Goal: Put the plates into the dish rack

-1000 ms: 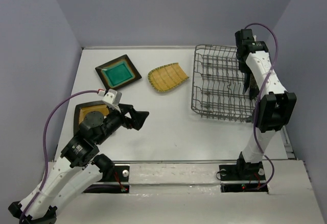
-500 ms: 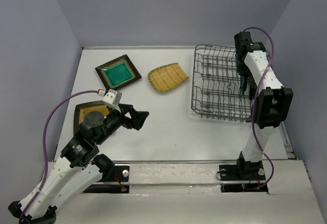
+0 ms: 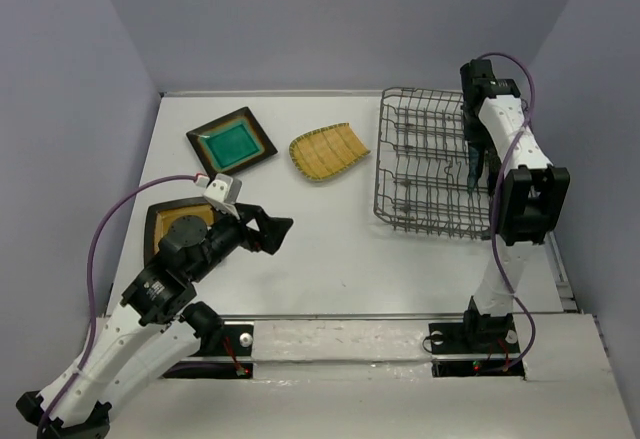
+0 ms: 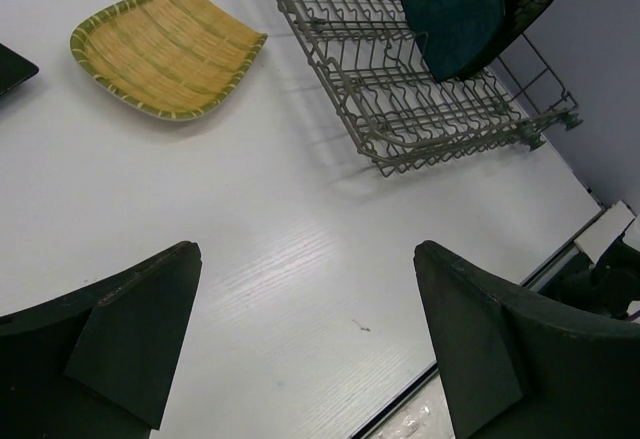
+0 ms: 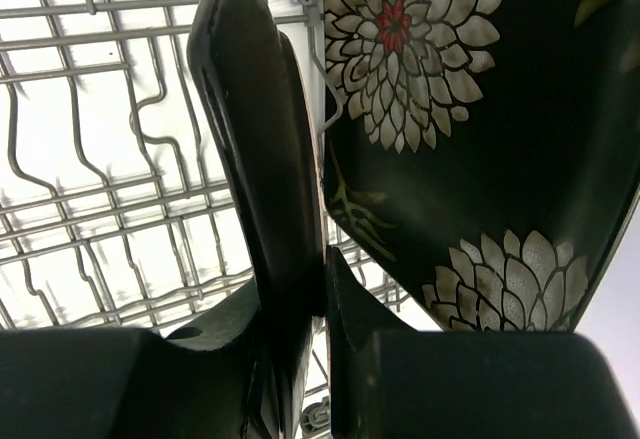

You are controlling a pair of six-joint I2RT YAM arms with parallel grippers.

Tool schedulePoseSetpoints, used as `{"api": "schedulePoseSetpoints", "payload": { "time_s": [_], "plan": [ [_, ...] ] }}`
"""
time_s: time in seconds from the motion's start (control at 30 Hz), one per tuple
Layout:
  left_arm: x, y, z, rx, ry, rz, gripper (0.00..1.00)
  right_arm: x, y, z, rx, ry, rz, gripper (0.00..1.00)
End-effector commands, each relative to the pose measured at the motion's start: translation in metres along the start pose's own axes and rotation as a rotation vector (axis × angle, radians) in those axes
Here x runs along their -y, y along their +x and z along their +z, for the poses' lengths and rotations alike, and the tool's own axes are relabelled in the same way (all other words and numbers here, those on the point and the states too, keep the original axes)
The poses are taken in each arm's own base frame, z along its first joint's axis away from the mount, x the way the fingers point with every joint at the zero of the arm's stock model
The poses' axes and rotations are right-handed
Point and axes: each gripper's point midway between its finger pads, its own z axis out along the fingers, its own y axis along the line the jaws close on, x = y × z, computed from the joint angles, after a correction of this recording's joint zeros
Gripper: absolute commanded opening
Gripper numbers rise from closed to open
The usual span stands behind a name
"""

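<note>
My right gripper [image 5: 325, 279] is shut on the edge of a plain teal plate [image 5: 250, 129], held upright over the right part of the grey wire dish rack [image 3: 425, 169]. Right beside it, a black plate with white flowers [image 5: 450, 109] stands on edge in the rack. The teal plate [image 3: 472, 167] shows edge-on from above. My left gripper [image 4: 307, 251] is open above bare table with nothing between its fingers. A yellow ribbed plate [image 3: 328, 149] and a dark-rimmed plate with a teal centre [image 3: 231, 142] lie flat left of the rack. A mustard-centred plate [image 3: 165, 221] sits partly under my left arm.
The rack [image 4: 400, 99] lies along the table's right side, near the right wall. Grey walls close the table on three sides. A raised ledge [image 3: 330, 331] runs along the near edge by the arm bases.
My right gripper has carried the teal plate a little to the left, further over the rack. The left arm has barely moved.
</note>
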Motion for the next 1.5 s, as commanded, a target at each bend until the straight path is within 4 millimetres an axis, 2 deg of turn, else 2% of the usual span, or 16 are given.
{"api": "schedulePoseSetpoints", "payload": {
  "time_s": [0.0,0.07,0.1,0.2,0.3,0.5,0.63,0.67,0.7,0.73,0.83,0.9,1.0,1.13,1.33,1.47],
  "plan": [
    [0.004,-0.011,0.002,0.028,0.005,0.003,0.99,0.003,-0.014,0.008,0.032,0.028,0.024,0.24],
    [0.002,-0.011,0.003,0.028,-0.003,0.002,0.99,0.002,-0.016,0.010,0.038,0.028,0.036,0.33],
    [0.000,-0.011,0.004,0.026,-0.010,0.001,0.99,0.001,-0.018,0.010,0.047,0.029,0.044,0.42],
    [-0.001,-0.009,0.007,0.016,-0.010,-0.003,0.99,0.001,-0.023,0.010,0.067,0.026,0.055,0.54],
    [-0.001,-0.002,0.014,-0.021,-0.010,-0.007,0.99,0.001,-0.025,0.010,0.074,0.026,0.056,0.61],
    [-0.001,0.002,0.020,-0.042,-0.003,-0.018,0.99,0.003,-0.036,-0.011,0.168,-0.022,0.124,0.67],
    [-0.003,0.004,0.023,-0.054,-0.013,-0.022,0.99,0.009,-0.037,-0.022,0.216,-0.024,0.158,0.64],
    [-0.003,0.004,0.023,-0.054,-0.015,-0.024,0.99,0.011,-0.033,-0.022,0.215,-0.014,0.160,0.61],
    [-0.004,0.004,0.024,-0.055,-0.020,-0.026,0.99,0.011,-0.034,-0.022,0.224,-0.010,0.168,0.51],
    [-0.005,0.005,0.025,-0.058,-0.023,-0.028,0.99,0.012,-0.033,-0.021,0.226,-0.003,0.173,0.46],
    [-0.007,0.007,0.027,-0.068,-0.032,-0.030,0.99,0.020,-0.030,-0.017,0.225,0.030,0.189,0.38],
    [-0.007,0.008,0.027,-0.071,-0.034,-0.033,0.99,0.025,-0.031,-0.016,0.231,0.027,0.211,0.37],
    [-0.008,0.009,0.029,-0.075,-0.039,-0.041,0.99,0.029,-0.033,-0.015,0.235,0.032,0.218,0.44],
    [-0.009,0.009,0.031,-0.081,-0.049,-0.046,0.99,0.041,-0.036,-0.005,0.231,0.053,0.240,0.47],
    [0.012,0.002,0.041,-0.086,0.039,-0.104,0.99,0.032,-0.053,0.004,0.244,0.029,0.251,0.48],
    [0.013,0.000,0.048,-0.091,0.036,-0.115,0.99,0.032,-0.055,0.000,0.261,0.009,0.251,0.52]
  ]
}}
